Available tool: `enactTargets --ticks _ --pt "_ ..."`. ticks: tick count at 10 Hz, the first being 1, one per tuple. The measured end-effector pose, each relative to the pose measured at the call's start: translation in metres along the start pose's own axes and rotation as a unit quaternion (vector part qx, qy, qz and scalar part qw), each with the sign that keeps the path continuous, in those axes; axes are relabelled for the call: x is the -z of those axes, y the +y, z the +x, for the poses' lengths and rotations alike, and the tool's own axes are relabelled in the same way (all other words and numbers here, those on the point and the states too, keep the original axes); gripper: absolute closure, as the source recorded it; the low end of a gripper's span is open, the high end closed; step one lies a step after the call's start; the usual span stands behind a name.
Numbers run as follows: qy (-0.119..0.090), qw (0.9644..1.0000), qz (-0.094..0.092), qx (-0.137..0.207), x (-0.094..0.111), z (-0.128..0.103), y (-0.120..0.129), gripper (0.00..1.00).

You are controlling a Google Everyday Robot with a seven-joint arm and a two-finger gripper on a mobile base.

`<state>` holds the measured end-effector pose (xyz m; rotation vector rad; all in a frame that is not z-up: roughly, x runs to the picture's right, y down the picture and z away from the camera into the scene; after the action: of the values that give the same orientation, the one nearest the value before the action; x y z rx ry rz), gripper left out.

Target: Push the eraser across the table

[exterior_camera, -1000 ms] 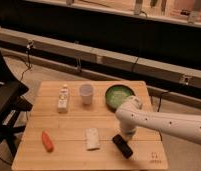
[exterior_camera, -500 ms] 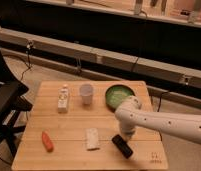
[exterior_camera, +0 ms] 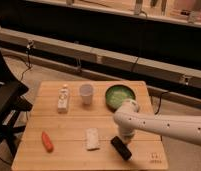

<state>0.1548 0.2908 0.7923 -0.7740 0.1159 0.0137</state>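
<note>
The eraser (exterior_camera: 121,148) lay on the table (exterior_camera: 69,125) near its front right edge, set at a slant, with one end toward the pale block (exterior_camera: 92,139) and the other toward the small dark mark (exterior_camera: 155,156) by the corner; the gripper (exterior_camera: 124,139) was down at the eraser's upper end, touching it or just above it, at the tip of the white arm (exterior_camera: 164,125) that reached in from the right; whether the gripper was spread or closed could not be made out, as the wrist hid it.

Against the frames from a second and half a second before, the arm and the eraser showed a slight shift toward the front left; the eraser kept about the same slant, and the arm held the same bend over the table's right side.

The rest stood as before; the carrot (exterior_camera: 47,141) lay near the front left; the pale block lay just left of the eraser, apart from it; a small white bottle (exterior_camera: 63,98), a white cup (exterior_camera: 86,94) and a green bowl (exterior_camera: 119,96) stood in a row along the back; a dark chair (exterior_camera: 6,107) stood left of the table.
</note>
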Motion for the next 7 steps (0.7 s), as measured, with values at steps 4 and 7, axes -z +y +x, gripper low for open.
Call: enactTargets --ticks 4,7 --pt "0.001 1.0000 -0.001 0.001 0.0002 0.0002 0.0016 1.00" --pt "0.002 1.0000 -0.005 0.004 0.0006 0.0010 0.0053 1.00"
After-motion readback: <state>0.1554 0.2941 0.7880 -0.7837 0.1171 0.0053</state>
